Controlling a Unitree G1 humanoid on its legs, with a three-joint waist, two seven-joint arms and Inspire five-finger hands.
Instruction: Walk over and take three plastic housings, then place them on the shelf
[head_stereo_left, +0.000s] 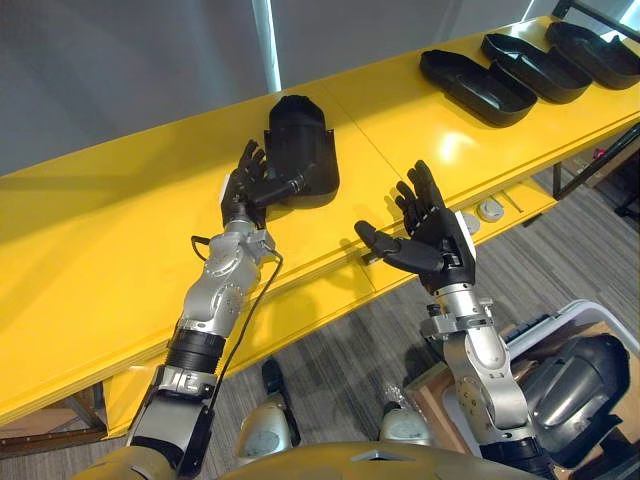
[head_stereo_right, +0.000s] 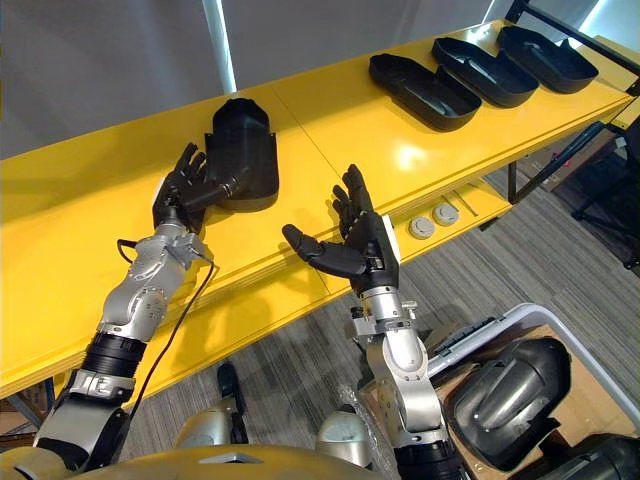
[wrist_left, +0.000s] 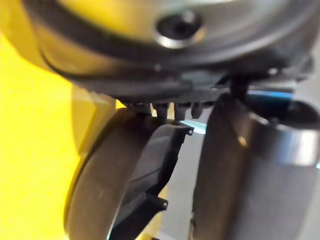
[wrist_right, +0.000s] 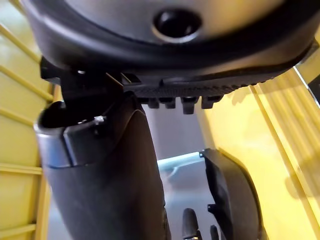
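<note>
The plastic housing (head_stereo_left: 300, 150) lies on the yellow bench (head_stereo_left: 100, 230), narrow end away from the robot and wide end towards it. It reads as a hollow moulded shell, so probably light and stiff, with smooth black walls that could slide under a loose hold. The thin rim and side walls are the natural places to take it, since the domed back offers nothing to hook.

The left hand (head_stereo_left: 245, 190) is on its near left corner. The thumb (head_stereo_left: 280, 187) lies across the near edge and the fingers (head_stereo_left: 250, 158) stand along the left wall, but the hand is open and does not pinch the corner between them. A one-corner hold on a long shell will likely let it swing, so support from the other side looks wise.

The right hand (head_stereo_left: 435, 235) hovers near the housing's right, above the bench's front edge. Its palm is turned left and its fingers are spread, holding nothing.

Nothing lies between that hand and the housing. Three more housings (head_stereo_left: 535, 65) sit in a row, open side up, close together at the far right end of the bench. Two small round fittings (head_stereo_left: 490, 208) sit on the shelf below the bench's front lip. A box (head_stereo_left: 600, 315) of grey rounded shells (head_stereo_left: 570, 385) stands on the floor beside the right arm and may crowd a turn.
</note>
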